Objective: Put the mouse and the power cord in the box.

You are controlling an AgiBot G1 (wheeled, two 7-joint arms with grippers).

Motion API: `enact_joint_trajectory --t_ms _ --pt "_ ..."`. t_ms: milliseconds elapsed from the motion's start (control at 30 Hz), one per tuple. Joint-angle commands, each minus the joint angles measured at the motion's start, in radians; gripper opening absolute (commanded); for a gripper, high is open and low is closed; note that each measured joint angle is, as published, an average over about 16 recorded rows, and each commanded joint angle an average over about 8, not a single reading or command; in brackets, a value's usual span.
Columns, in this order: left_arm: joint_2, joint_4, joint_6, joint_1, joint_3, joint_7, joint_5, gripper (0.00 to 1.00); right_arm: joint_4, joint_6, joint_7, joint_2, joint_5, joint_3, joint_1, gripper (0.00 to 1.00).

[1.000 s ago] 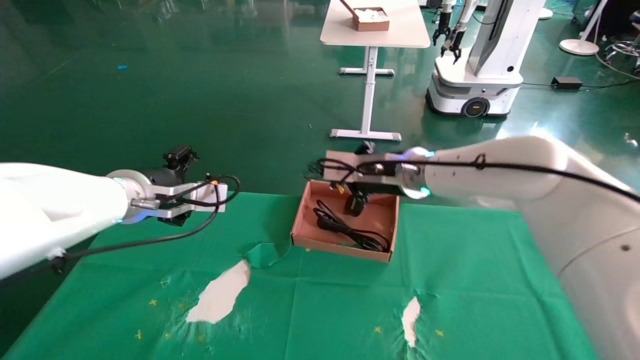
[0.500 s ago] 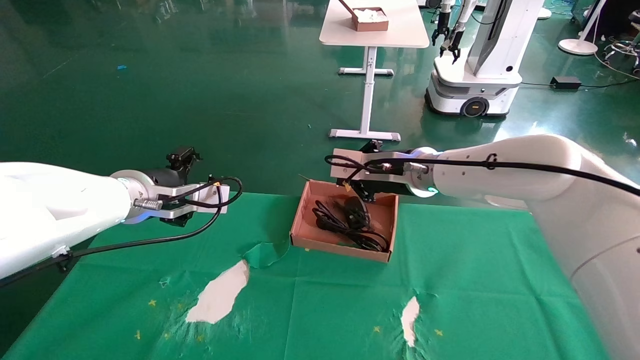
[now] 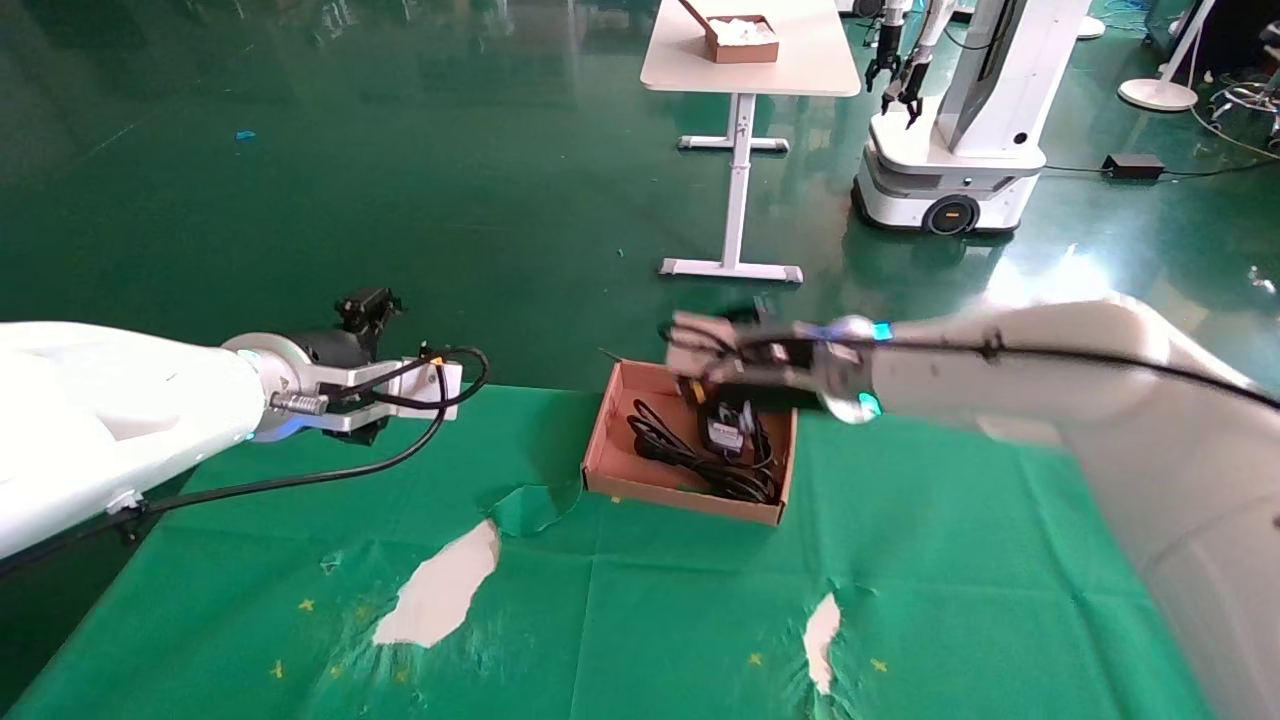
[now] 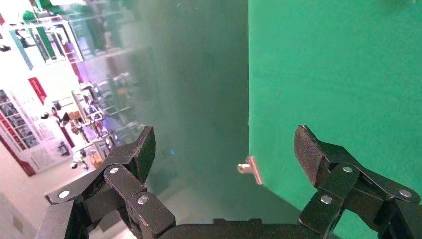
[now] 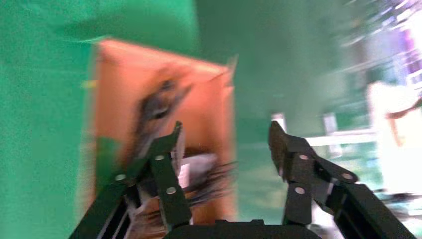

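Observation:
The shallow brown box (image 3: 600,440) sits at the far edge of the green table. Inside it the thick black power cord (image 3: 668,450) lies coiled. The mouse (image 3: 724,428) rests on the cord, its labelled underside up. My right gripper (image 5: 225,130) hovers open over the box's far right corner, holding nothing. In the right wrist view, the mouse (image 5: 199,164) lies beside one finger and the power cord (image 5: 157,102) farther in on the box floor (image 5: 209,89). My left gripper (image 4: 224,137) hangs open and empty beyond the table's far left edge.
The green cloth (image 3: 640,620) has two torn patches (image 3: 440,590) (image 3: 820,625) showing white near the front. Past the table lies green floor, with a white table (image 3: 750,60) carrying another box, and a second robot (image 3: 950,130).
The right gripper lowered the mouse into the box and let it go. It now stands open and has shifted slightly right. The left arm has barely moved.

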Motion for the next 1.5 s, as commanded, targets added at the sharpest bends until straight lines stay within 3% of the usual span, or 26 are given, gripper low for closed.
enact_joint_trajectory --t_ms 33,633,1500 --pt "0.0 0.0 0.0 0.0 0.0 0.0 0.0 1.0 0.019 -0.018 0.009 0.019 0.03 0.009 -0.015 1.0" --pt "-0.01 -0.004 0.02 0.022 -0.033 0.013 -0.042 1.0 0.252 -0.231 0.11 0.245 0.394 0.115 -0.2 1.0" --pt "-0.161 -0.02 0.282 0.332 -0.52 0.265 -0.777 1.0 0.587 -0.539 0.256 0.57 0.918 0.268 -0.465 1.0"
